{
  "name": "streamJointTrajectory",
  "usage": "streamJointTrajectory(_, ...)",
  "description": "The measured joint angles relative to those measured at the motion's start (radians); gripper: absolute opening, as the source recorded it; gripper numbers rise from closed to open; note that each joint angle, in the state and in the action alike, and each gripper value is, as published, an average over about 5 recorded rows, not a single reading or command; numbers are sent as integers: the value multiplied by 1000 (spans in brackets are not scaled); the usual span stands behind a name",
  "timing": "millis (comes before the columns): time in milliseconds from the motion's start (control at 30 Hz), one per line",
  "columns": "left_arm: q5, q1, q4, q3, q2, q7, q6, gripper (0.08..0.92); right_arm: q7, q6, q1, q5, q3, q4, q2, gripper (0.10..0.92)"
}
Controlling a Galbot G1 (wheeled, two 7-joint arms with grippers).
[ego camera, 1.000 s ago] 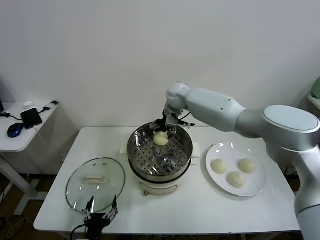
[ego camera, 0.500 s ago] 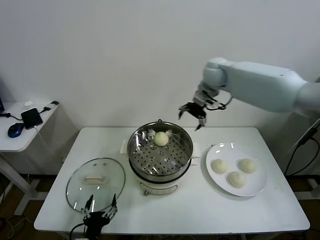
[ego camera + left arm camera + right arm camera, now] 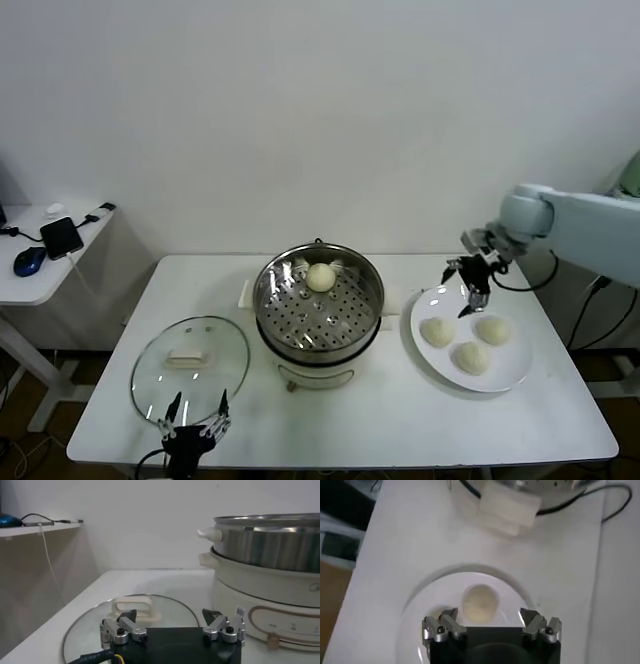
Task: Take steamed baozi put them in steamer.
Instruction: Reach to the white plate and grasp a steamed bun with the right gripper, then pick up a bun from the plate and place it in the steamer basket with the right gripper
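Note:
The steamer (image 3: pixel 318 318) stands mid-table with one baozi (image 3: pixel 320 277) resting at the back of its perforated tray. Three more baozi (image 3: pixel 437 331) (image 3: pixel 492 329) (image 3: pixel 472 357) lie on the white plate (image 3: pixel 515 367) to its right. My right gripper (image 3: pixel 463 284) hovers open and empty over the plate's rear edge; from its wrist, one baozi (image 3: pixel 480 604) shows just ahead of the spread jaws of the right gripper (image 3: pixel 491 620). My left gripper (image 3: pixel 192 424) is parked open at the table's front edge, beside the glass lid; in its own view the left gripper (image 3: pixel 170 620) holds nothing.
A round glass lid (image 3: pixel 190 362) with a white handle lies flat at the front left, and the lid (image 3: pixel 145 605) sits right before the left jaws. The steamer's wall (image 3: pixel 270 545) rises beside them. A side table (image 3: pixel 45 250) carrying a phone and mouse stands at far left.
My right arm left a baozi in the steamer tray, lifted away, and swung right to hover over the plate. The left arm has stayed put.

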Motion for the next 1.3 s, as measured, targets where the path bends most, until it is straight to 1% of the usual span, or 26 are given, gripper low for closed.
streamJointTrajectory(333,4,15,4,-2,-9,-3,-10,823,41,-84,-182,-60,121,-110,56,823)
streamJointTrajectory(667,7,15,9,-4,-10,-6,-16,823,61,-124,-287,-94,192,-184,116,819)
streamJointTrajectory(767,9,15,9,-4,-10,-8,-16,823,63,-128,-303,-102,206,-195,124,775)
streamJointTrajectory(900,11,17,6,-3,-12,-10,-15,823,61,-131,-309,-108,214,-196,126,670)
streamJointTrajectory(1000,13,20,2,0,-14,-10,-14,823,53,-131,-297,-104,210,-187,122,628)
streamJointTrajectory(1167,18,26,-7,5,-16,-10,-10,823,28,-124,-218,-72,170,-160,121,620)
streamJointTrajectory(1300,18,26,-14,7,-15,-10,-3,823,-2,-119,-91,-8,101,-137,140,619)
